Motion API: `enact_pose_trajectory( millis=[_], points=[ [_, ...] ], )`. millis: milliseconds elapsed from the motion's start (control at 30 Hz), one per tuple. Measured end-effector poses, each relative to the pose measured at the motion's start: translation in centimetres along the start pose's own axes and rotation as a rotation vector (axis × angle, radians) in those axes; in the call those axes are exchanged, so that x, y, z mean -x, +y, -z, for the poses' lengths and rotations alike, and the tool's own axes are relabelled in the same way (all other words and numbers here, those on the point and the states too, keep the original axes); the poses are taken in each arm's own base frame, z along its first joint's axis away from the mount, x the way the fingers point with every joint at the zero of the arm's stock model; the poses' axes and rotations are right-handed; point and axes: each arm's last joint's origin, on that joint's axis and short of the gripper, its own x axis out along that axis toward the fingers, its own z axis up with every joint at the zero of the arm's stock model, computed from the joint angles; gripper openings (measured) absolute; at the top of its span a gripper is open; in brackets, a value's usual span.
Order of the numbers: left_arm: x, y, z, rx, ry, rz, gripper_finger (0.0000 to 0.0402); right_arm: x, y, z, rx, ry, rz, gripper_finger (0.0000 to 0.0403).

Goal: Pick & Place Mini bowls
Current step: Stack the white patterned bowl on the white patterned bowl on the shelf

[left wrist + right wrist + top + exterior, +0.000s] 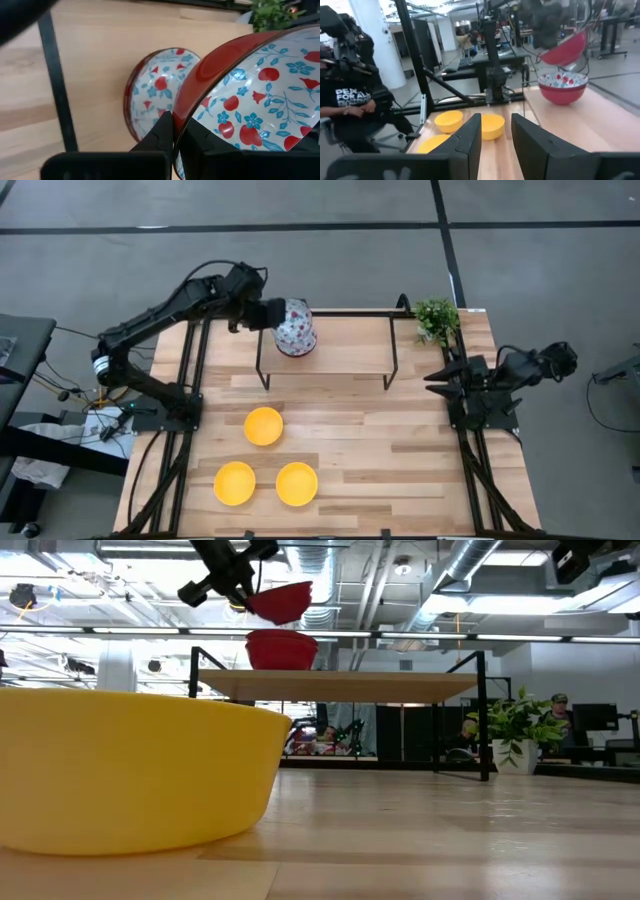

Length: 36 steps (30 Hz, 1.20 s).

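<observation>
**Left arm raised and gripping, right arm parked**

The dark left arm reaches across the table's far left, its left gripper [174, 131] clamped tight on something thin, held tilted in the air. The dark right arm sits folded at the table's right edge, its right gripper [496, 131] parted and empty.

Glossy patterned bowl [250, 95], matt wooden table [400, 450]

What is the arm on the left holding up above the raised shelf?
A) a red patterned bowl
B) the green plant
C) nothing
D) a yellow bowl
A: the left gripper is shut on the rim of a tilted red patterned bowl, held above the other patterned bowl on the shelf.
</observation>
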Motion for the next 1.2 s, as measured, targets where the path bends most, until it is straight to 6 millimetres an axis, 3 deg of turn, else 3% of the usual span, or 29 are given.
enact_pose_trajectory(
  millis=[267, 600, 1000, 1200],
  points=[
    [-0.6, 0.3, -0.6, 0.030, 0.058, 0.016, 0.0009, 1.0, -0.6, -0.1, -0.041, -0.044, 0.074, 0.0097],
    [-0.8, 1.0, -1.2, 0.084, 0.062, -0.012, 0.0009, 2.5, -1.0, 0.0, -0.050, -0.076, 0.035, 0.0097],
    [-3.5, 0.0, -1.6, 0.075, 0.134, -0.085, 0.0009, 2.7, -1.1, 0.3, -0.054, -0.062, 0.034, 0.0097],
    [-2.8, 0.3, -1.3, 0.083, 0.147, -0.110, 0.0009, 2.7, -1.1, 0.3, -0.053, -0.059, 0.026, 0.0097]
  ],
)
